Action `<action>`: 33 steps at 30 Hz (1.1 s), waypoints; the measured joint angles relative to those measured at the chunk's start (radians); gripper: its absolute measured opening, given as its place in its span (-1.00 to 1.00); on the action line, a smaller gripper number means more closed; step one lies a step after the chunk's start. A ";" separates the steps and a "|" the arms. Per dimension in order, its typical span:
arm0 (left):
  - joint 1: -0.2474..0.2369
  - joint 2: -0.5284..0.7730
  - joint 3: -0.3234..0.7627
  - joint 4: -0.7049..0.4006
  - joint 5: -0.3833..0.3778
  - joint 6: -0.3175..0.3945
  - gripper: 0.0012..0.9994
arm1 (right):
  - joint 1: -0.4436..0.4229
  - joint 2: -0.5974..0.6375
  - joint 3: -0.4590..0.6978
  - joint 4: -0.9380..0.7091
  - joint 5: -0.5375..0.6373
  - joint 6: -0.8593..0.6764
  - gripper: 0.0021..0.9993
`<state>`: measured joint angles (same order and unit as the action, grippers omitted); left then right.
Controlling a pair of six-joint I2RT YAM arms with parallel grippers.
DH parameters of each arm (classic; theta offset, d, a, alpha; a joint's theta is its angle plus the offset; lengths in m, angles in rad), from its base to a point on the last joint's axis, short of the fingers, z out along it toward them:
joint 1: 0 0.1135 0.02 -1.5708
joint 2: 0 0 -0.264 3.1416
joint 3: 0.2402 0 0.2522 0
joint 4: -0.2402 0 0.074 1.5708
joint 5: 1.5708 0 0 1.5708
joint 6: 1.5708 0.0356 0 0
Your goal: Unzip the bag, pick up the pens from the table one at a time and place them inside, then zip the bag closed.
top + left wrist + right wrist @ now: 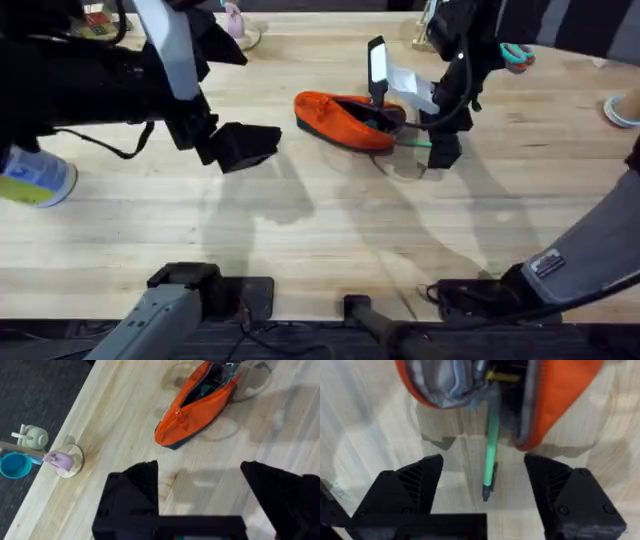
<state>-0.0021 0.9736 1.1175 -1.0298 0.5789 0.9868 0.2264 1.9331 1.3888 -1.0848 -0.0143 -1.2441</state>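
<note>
On the table (300,230), both wide-spread end effectors hold nothing; a pen (491,445) pokes from the unzipped bag (345,118).

Pale wooden table (300,220), plank grain plain to see, smooth with a faint sheen. Orange cloth bag (200,405), woven and matt, dark band of the same fabric along the base; grey soft lining inside (445,385). Mint-green pen (491,445), smooth plastic, slightly glossy, dark tip. Black fingers of the right gripper (485,495), hard matt plastic with ribbed inner faces. Left gripper (200,500), same matt black finish.
</note>
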 joint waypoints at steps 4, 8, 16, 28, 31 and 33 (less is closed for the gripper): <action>0.000 0.000 0.000 0.000 0.000 0.000 0.99 | 0.001 0.000 0.001 -0.006 0.000 0.022 0.99; 0.000 0.000 0.000 0.000 0.000 0.000 0.99 | 0.002 0.006 0.001 -0.017 0.003 0.056 0.35; 0.000 0.000 0.000 0.000 0.000 0.000 0.99 | 0.002 0.022 0.000 -0.027 -0.008 0.104 -0.93; 0.000 0.000 0.000 0.000 0.000 0.000 0.99 | 0.002 0.022 -0.001 -0.027 -0.010 0.143 -0.94; 0.000 0.000 0.000 0.000 0.000 0.000 0.99 | 0.002 0.021 -0.001 -0.027 -0.010 0.152 -0.94; 0.000 0.000 0.000 0.000 0.000 0.000 0.99 | 0.002 0.020 -0.001 -0.026 -0.011 0.155 -0.94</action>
<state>-0.0021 0.9733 1.1175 -1.0296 0.5789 0.9869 0.2279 1.9528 1.3876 -1.1110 -0.0252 -1.0893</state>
